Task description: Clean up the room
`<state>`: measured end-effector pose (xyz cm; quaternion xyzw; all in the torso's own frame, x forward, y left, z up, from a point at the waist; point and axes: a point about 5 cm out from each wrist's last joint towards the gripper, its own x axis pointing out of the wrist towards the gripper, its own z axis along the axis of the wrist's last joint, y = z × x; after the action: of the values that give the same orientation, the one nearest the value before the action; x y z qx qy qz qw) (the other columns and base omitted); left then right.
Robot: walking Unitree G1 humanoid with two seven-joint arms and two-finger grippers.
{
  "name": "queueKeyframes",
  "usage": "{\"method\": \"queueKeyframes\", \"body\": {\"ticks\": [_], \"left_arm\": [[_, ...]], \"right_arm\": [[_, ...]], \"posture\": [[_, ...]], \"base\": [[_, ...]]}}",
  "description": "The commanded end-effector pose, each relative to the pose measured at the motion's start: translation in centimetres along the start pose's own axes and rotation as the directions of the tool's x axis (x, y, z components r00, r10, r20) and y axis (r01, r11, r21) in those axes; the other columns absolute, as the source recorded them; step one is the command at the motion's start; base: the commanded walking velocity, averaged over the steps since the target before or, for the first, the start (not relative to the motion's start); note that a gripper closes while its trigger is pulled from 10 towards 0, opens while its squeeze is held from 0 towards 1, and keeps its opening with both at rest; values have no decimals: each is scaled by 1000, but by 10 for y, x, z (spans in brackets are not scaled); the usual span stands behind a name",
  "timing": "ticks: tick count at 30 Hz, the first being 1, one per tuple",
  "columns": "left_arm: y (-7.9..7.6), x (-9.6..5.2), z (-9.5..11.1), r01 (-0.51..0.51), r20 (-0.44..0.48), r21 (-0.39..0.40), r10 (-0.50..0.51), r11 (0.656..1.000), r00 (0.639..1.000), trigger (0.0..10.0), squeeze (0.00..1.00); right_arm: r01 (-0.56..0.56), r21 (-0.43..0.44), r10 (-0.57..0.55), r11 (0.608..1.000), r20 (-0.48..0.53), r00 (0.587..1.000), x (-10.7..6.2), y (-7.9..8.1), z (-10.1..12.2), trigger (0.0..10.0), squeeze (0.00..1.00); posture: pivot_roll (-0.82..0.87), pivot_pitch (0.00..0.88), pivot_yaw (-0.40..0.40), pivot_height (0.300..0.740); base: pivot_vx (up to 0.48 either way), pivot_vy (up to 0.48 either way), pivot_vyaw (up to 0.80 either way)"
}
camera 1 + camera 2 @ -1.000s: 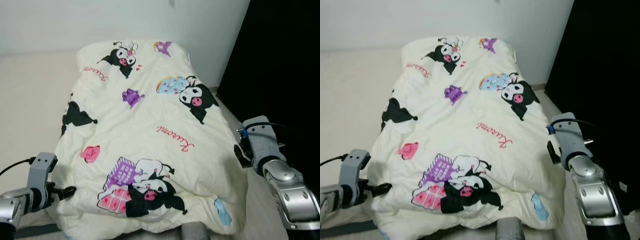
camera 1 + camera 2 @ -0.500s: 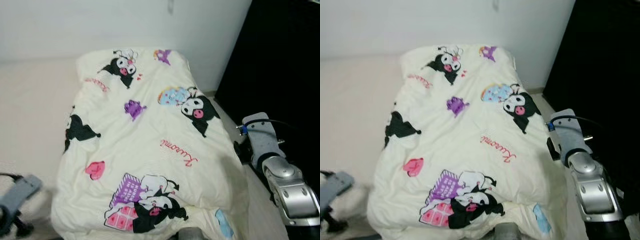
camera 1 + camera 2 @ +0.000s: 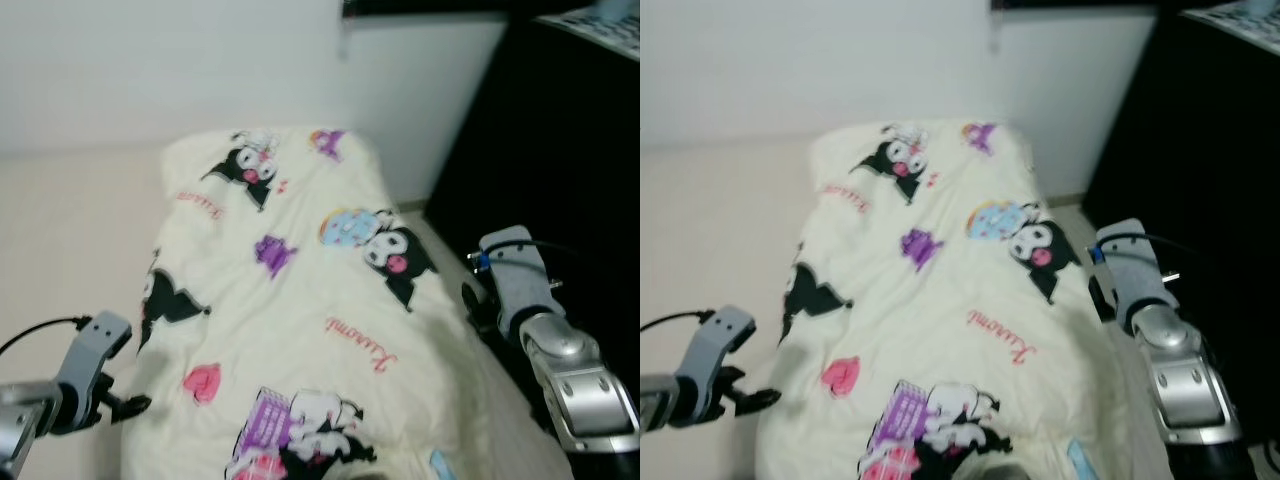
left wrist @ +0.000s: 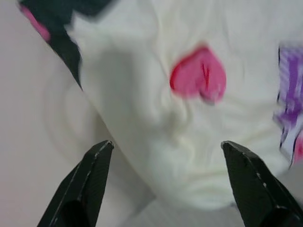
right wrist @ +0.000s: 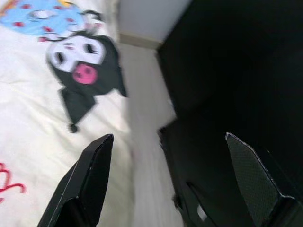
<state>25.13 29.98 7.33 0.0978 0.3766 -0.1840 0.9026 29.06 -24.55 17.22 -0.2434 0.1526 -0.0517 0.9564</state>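
Left eye view shows a cream quilt [image 3: 300,320] printed with cartoon characters, spread lengthwise over a bed [image 3: 70,220] that runs away from the robot toward a white wall [image 3: 180,70]. Compared with a second ago, the whole scene sits lower in the picture and more of the wall is visible, so the camera has tilted up or the robot has straightened; the quilt itself lies as it did. The left gripper [image 3: 128,405], which dipped to the picture's corner half a second ago, is back beside the quilt's left edge near a pink heart print [image 4: 198,75]. This suggests the spreading of the quilt is largely done and the robot is letting go or checking its work.

Left wrist view shows the left gripper's two black fingers [image 4: 87,182] spread wide apart, with the quilt's rounded edge between and beyond them, not pinched. Right wrist view shows the right gripper [image 5: 173,182] also spread wide, holding nothing, hovering over the gap between the quilt's right edge and a dark cabinet [image 5: 236,71].
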Motion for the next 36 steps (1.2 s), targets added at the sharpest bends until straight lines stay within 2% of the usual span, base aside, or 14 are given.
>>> {"method": "queueKeyframes", "body": {"ticks": [1,4,6,10,15,20,23,24,26,27,28,29,31,36], "left_arm": [[-4,8,-15,-8,-17,-80,7,997,1000,10000,0],[-4,18,-21,-60,-16,-110,58,992,998,10000,0],[-6,30,-31,-126,-13,-205,126,971,992,10000,0],[-7,36,-38,-155,-24,-238,154,959,988,10000,0],[-30,51,-94,-285,-207,-272,233,919,950,10000,0],[-43,50,-123,-318,-303,-254,237,913,923,10000,0],[-54,46,-147,-359,-377,-260,248,897,892,10000,0],[-54,46,-147,-359,-377,-260,248,897,892,10000,0],[-63,44,-161,-378,-420,-260,249,888,873,10000,0],[-63,44,-161,-378,-420,-260,249,888,873,10000,0],[-75,43,-175,-389,-465,-258,239,884,852,10000,0],[-75,43,-175,-389,-465,-258,239,884,852,10000,0],[-87,42,-186,-415,-502,-290,232,862,833,10000,0],[-91,41,-190,-428,-515,-312,228,848,826,10000,0]], "right_arm": [[-19,-8,19,1000,-22,1000,1,6,-7,10000,0],[-32,-7,32,999,-32,999,2,11,-11,10000,0],[-55,7,55,998,-53,997,4,19,-18,10000,0],[-68,3,68,998,-65,996,4,24,-22,10000,0],[-147,-26,143,989,-132,981,5,56,-47,10000,0],[-185,-11,178,983,-227,958,5,73,-77,10000,0],[-194,19,188,981,-343,920,3,88,-118,10000,0],[-194,19,188,981,-343,920,3,88,-118,10000,0],[-182,65,193,981,-429,883,-1,99,-149,10000,0],[-182,65,193,981,-429,883,-1,99,-149,10000,0],[-162,139,211,977,-515,831,-10,112,-180,10000,0],[-162,139,211,977,-515,831,-10,112,-180,10000,0],[-143,218,246,965,-574,781,-21,126,-202,10000,0],[-138,248,263,959,-594,760,-26,131,-209,10000,0]], "posture": [[-162,123,-22,704],[-162,123,-22,714],[-165,121,-23,724],[-166,119,-22,728],[-175,117,-26,733],[-172,115,-26,733],[-171,109,-28,733],[-171,109,-28,733],[-169,105,-29,733],[-169,105,-29,733],[-164,101,-29,733],[-164,101,-29,733],[-159,94,-29,733],[-157,90,-30,733]], "base": [[-480,0,0],[-360,0,0],[0,0,0],[0,0,0],[0,0,0],[0,0,0],[0,0,0],[0,0,0],[0,0,0],[0,0,0],[0,0,0],[0,0,0],[-156,0,0],[-325,0,0]]}}
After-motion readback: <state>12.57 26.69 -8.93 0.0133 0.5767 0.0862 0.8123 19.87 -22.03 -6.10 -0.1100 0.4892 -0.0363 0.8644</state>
